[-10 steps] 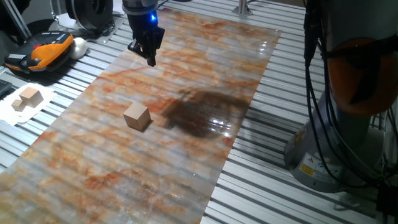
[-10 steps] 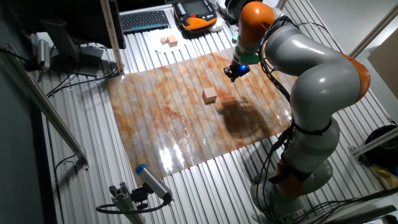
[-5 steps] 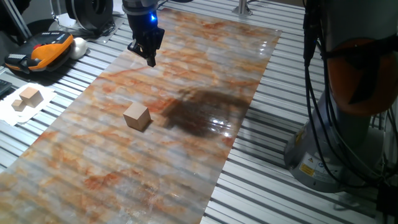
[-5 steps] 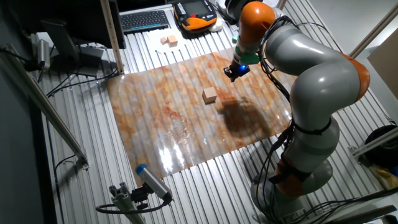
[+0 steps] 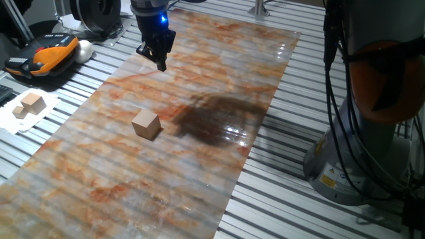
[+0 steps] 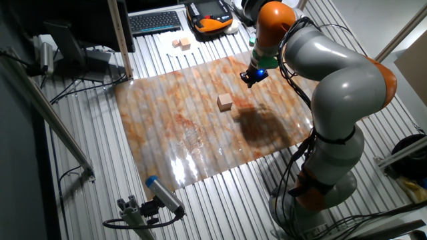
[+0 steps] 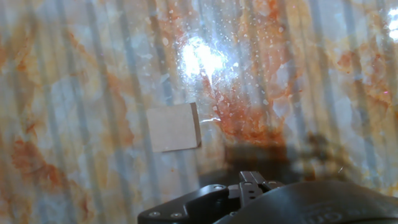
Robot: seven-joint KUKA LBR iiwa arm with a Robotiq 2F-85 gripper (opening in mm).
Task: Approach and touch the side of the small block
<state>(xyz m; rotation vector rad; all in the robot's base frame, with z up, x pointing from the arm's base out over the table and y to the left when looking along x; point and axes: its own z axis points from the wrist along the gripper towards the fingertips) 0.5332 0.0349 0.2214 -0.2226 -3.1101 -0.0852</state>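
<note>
The small block (image 5: 146, 124) is a plain light-tan wooden cube resting on the marbled orange-grey mat (image 5: 199, 166). It also shows near the mat's middle in the other fixed view (image 6: 225, 102) and left of centre in the hand view (image 7: 174, 127). My gripper (image 5: 160, 63) hangs above the far part of the mat, well apart from the block, with its dark fingers pressed together into one tip and nothing held. Seen from the other side, the gripper (image 6: 248, 81) is up and right of the block. In the hand view, the fingertips (image 7: 252, 180) sit at the bottom edge.
Pale wooden blocks (image 5: 30, 104) lie on white paper off the mat's left side. An orange-and-black device (image 5: 43, 54) rests beyond them, and a keyboard (image 6: 155, 22) is at the left edge. The arm's base and cables (image 5: 368, 133) stand to the right on the slatted table.
</note>
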